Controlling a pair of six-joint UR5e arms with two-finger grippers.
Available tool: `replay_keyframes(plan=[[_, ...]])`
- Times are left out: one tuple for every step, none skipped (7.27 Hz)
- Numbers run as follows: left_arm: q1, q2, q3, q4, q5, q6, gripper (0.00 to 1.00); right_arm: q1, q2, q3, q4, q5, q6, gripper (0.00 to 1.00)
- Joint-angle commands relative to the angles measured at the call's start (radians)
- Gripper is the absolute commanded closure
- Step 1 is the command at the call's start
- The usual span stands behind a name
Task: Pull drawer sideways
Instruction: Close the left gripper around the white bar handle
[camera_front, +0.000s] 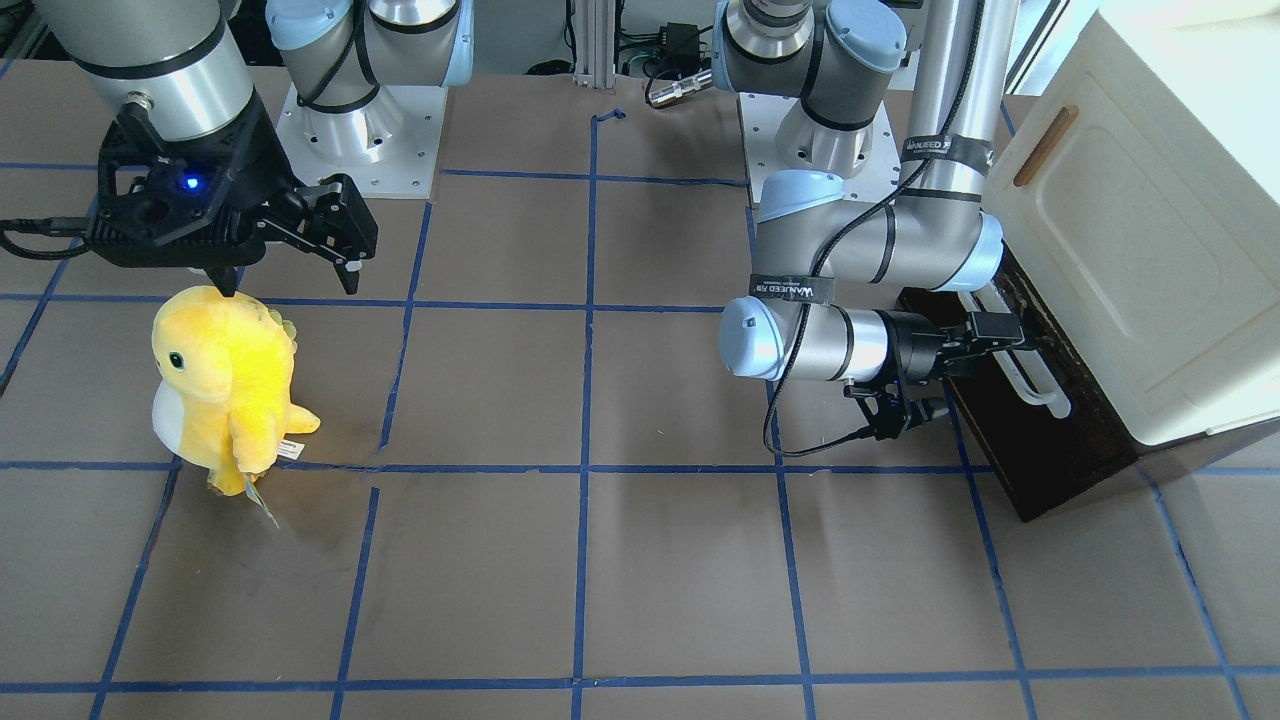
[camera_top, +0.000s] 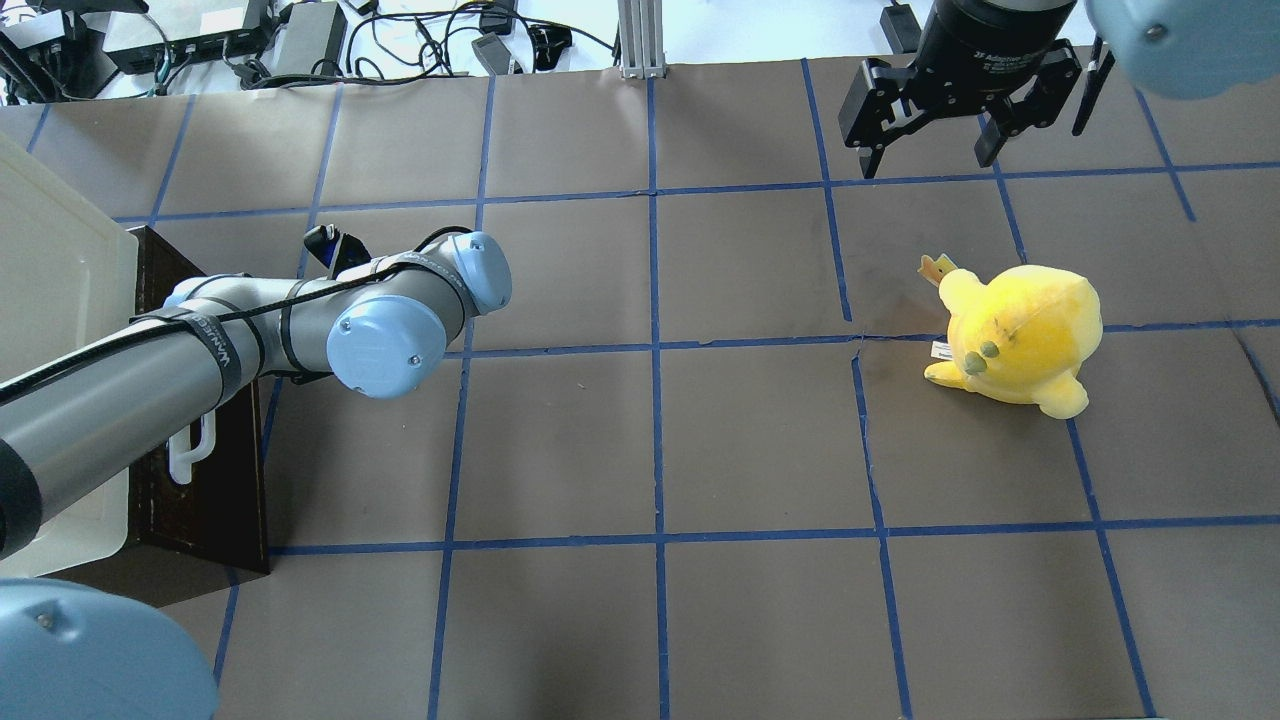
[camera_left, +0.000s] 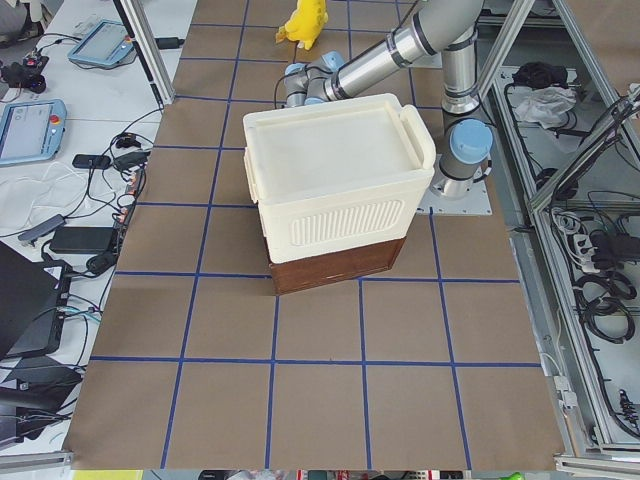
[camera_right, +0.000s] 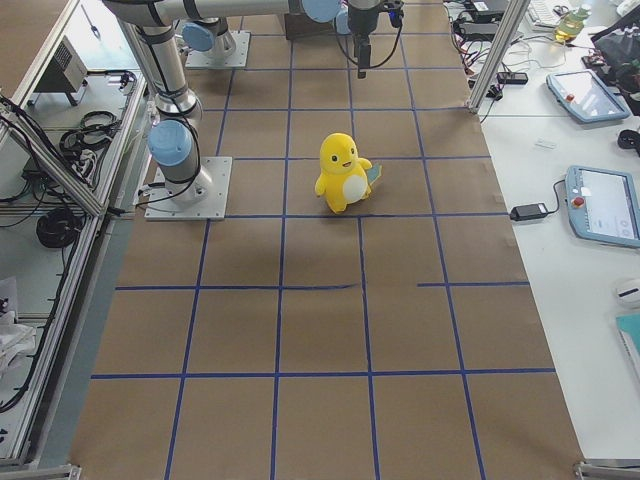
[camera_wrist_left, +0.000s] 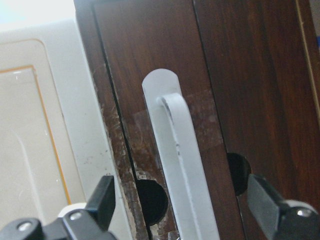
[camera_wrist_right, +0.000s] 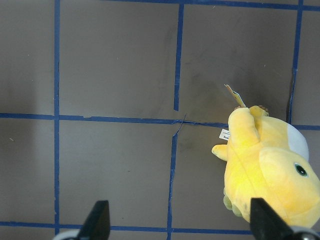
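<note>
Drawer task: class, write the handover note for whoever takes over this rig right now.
Left gripper: open, one finger on each side of the white handle, not yet closed on it.
Right gripper: open, empty, hanging above the table near the yellow toy.
Drawer: under the cream cabinet, appears shut.
Done: left gripper lined up on the handle.
Left to do: close on the handle and pull the drawer out.

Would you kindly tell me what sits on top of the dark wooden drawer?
A cream cabinet sits on top of the drawer. Its inside is hidden; only the dark front and white handle show.
</note>
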Motion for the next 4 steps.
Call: replay_keyframes(plan=[[0.024,-0.004,-0.002,-0.016,0.005,-0.001,0.06,0.000,0.000,0.000,0.000,0.000,0.000,0.00],[0.027,-0.006,-0.007,-0.016,0.004,-0.001,0.06,0.000,0.000,0.000,0.000,0.000,0.000,0.00],[0.027,-0.006,-0.010,-0.015,0.001,-0.001,0.11,0.000,0.000,0.000,0.000,0.000,0.000,0.00],[0.027,-0.004,-0.008,-0.015,-0.001,-0.001,0.14,0.000,0.000,0.000,0.000,0.000,0.000,0.00]])
